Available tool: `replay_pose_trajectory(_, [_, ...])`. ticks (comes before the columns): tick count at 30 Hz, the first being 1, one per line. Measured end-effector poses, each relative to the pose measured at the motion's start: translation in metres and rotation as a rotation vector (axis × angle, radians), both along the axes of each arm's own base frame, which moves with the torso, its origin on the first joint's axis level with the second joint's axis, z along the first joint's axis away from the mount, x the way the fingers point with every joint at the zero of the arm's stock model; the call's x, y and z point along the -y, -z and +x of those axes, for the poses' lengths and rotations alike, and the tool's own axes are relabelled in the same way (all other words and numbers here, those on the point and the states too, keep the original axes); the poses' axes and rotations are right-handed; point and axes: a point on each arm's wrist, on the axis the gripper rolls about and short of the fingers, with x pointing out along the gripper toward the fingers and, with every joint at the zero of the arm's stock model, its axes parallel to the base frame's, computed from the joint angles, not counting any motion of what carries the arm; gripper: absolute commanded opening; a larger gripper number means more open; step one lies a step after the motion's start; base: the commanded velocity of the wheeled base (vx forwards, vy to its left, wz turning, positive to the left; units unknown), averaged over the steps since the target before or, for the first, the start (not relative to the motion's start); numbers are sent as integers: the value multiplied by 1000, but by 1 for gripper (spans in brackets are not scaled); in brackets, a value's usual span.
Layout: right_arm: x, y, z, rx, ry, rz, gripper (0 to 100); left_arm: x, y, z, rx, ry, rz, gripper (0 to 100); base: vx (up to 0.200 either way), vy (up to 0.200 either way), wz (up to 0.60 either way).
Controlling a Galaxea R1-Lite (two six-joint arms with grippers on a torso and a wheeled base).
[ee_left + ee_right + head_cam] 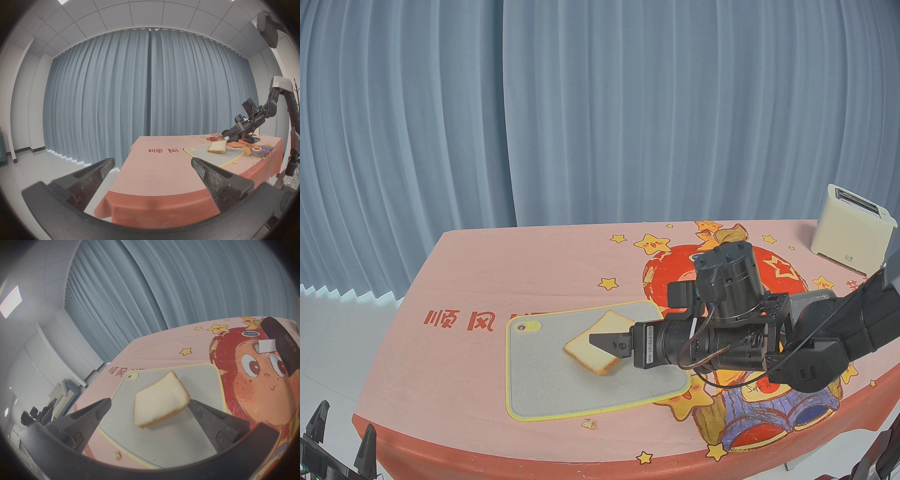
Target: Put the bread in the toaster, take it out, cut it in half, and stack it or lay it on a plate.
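The bread (594, 340) is seen lying on the grey cutting board (550, 381), just left of centre in the lower half of the head view. The right gripper (605, 343) is held low at the slice's right edge, with its arm stretched in from the right side of the frame. Its fingers (215, 424) are spread wide, and one is seen against a corner of the slice, which is not clamped. The toaster (853, 230) is set at the right edge, well apart from the board. A crumb (589, 424) is found on the pink tablecloth (487, 269) just below the board. The left gripper (342, 434) is placed in the lower left corner, off the table, with its fingers (218, 181) parted wide.
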Motion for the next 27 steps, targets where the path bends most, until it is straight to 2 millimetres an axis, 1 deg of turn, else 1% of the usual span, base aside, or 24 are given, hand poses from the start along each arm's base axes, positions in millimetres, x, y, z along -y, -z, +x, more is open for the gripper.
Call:
replay_pose_trajectory(7, [3,-6,3,2,48,-7,100,0,0,0,0,0,0,100,0,0,0])
replay_pose_trajectory(12, [9,-5,4,-14,83,-43,100,0,0,0,0,0,0,100,0,0,0])
replay_pose_trajectory(15, [12,-9,3,-8,93,-41,100,0,0,0,0,0,0,100,0,0,0])
replay_pose_trajectory(20, [19,-22,-2,16,97,-20,100,0,0,0,0,0,0,100,0,0,0])
replay_pose_trajectory(27, [39,-44,-20,72,101,20,100,0,0,0,0,0,0,100,0,0,0])
